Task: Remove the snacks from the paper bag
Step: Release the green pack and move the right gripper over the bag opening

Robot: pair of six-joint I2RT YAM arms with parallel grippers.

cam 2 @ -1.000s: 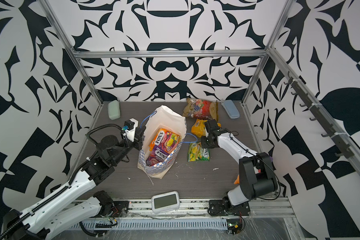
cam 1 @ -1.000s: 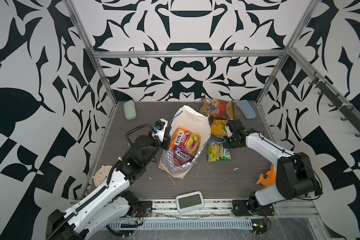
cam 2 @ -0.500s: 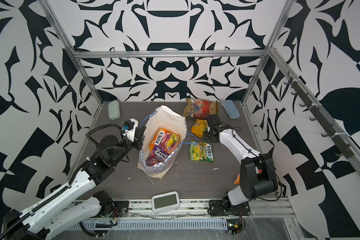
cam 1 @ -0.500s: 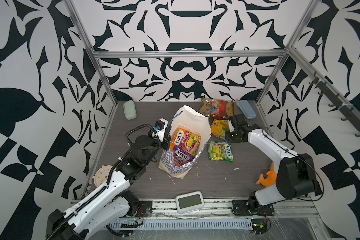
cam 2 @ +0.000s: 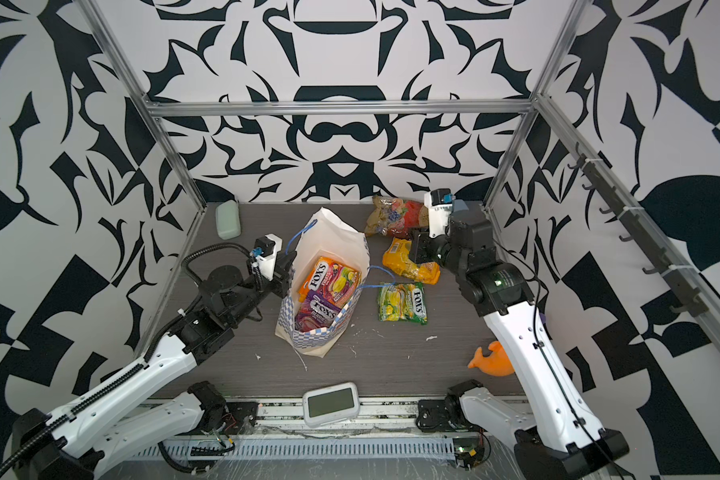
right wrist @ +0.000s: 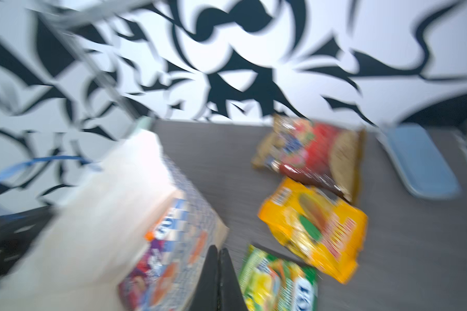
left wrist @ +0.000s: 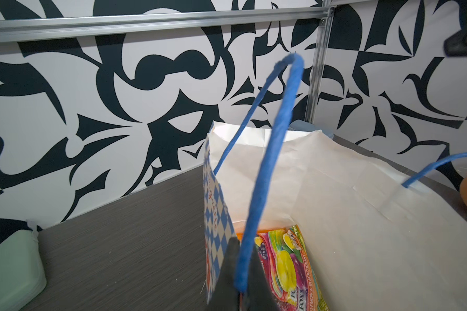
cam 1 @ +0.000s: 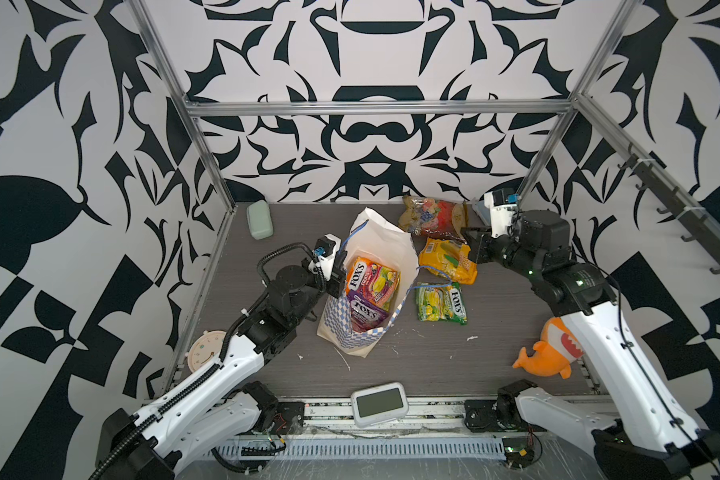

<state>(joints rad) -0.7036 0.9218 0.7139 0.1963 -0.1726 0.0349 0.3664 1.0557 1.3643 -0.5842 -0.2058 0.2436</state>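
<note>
The paper bag point(cam 1: 385, 243) point(cam 2: 335, 245) stands open in the middle of the tabletop point(cam 1: 433, 365), leaning a little toward the front. Two snacks are inside it. The orange-pink FOX'S packet point(cam 1: 373, 282) point(cam 2: 331, 282) lies on top, and the purple FOX'S packet point(cam 1: 364, 313) point(cam 2: 316, 313) is just below it.

Three more snacks lie on the tabletop to the bag's right. The green FOX'S packet point(cam 1: 441, 301) point(cam 2: 402, 301) is nearest the bag. The yellow-orange packet point(cam 1: 447, 259) point(cam 2: 408, 266) is behind it, and the red-gold fruit-print packet point(cam 1: 433, 218) point(cam 2: 395, 216) lies near the back wall.

The left gripper point(cam 1: 338, 276) point(left wrist: 242, 285) sits at the bag's left rim. Its jaws are pinched on the blue cord handle point(left wrist: 270, 150).

The right gripper point(cam 1: 472, 245) point(right wrist: 217, 269) hangs over the far edge of the yellow-orange packet. The right wrist view is smeared, but the jaws look pressed together with nothing between them.

Further out:
- An orange plush shark point(cam 1: 549, 349) lies at the right edge.
- A pale green block point(cam 1: 260, 219) sits in the back left corner.
- A white screen device point(cam 1: 379, 404) rests at the front rail.
</note>
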